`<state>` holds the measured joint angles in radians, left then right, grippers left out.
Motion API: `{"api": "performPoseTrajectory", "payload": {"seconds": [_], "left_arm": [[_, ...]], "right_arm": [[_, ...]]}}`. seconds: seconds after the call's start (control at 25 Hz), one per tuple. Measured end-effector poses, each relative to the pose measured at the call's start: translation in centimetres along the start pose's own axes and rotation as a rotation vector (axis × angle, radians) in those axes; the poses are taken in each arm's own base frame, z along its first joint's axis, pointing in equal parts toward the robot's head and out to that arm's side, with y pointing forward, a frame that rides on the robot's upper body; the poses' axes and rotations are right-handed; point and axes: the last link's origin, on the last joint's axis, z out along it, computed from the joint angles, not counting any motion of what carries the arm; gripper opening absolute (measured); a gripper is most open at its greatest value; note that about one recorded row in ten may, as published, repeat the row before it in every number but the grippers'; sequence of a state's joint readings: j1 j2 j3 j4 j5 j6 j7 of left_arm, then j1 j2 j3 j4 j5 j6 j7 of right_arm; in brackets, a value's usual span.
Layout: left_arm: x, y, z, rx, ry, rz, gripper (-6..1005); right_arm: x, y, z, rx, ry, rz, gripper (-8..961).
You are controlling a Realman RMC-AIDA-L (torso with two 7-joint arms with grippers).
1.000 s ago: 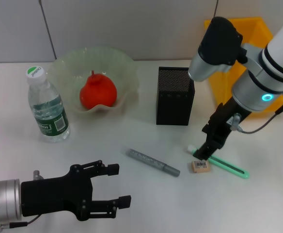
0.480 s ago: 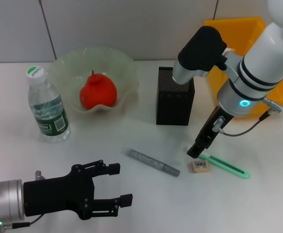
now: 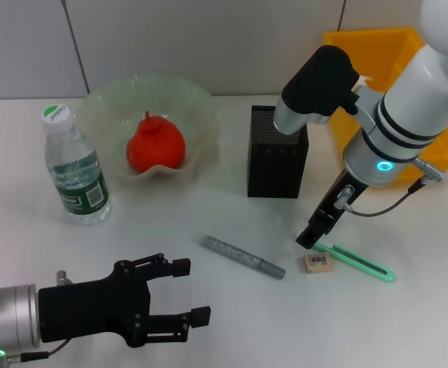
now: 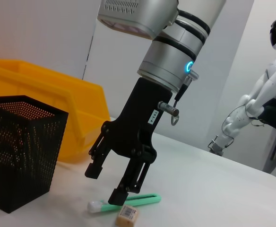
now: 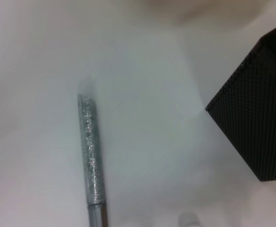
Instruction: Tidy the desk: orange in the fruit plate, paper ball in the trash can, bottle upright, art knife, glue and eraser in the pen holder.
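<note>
Right gripper (image 3: 310,238) hovers fingers apart just above the eraser (image 3: 317,262) — empty; left gripper (image 3: 179,299) parked low, fingers apart too.

The head camera looks steeply down from above the desk (image 3: 209,314), taking in everything. The left wrist camera sits low near the surface, facing sideways across it toward the right gripper (image 4: 107,182) and pen holder (image 4: 20,151). The right wrist camera hangs close, pointing down; it shares the pen holder (image 5: 256,132) too.
</note>
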<state>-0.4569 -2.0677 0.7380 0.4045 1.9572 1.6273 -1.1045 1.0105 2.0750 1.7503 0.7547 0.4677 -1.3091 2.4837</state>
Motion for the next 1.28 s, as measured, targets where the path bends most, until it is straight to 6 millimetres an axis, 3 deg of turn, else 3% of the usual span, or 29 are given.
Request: {"api": "performPoseTrajectory", "payload": {"seconds": [0.6,0.84,0.88,1.28], "left_arm": [[-0.3,0.1,-0.1,0.005,0.000,-0.009,864],[-0.3,0.1,-0.2,0.007,0.001,-0.010,864],[-0.3,0.1,-0.2,0.007,0.001,-0.010,864],[-0.3,0.1,-0.1,0.008,-0.002,-0.008,863]], "right_arm": [[0.1,0.0,0.8,0.015,-0.007,-0.009,753],[0.1,0.2,0.9,0.014,-0.001,-0.020,584],[0.1,0.3,0.9,0.013,-0.001,-0.022,509],[0.0,0.5,1.3,0.018,-0.001,-0.038,510]]}}
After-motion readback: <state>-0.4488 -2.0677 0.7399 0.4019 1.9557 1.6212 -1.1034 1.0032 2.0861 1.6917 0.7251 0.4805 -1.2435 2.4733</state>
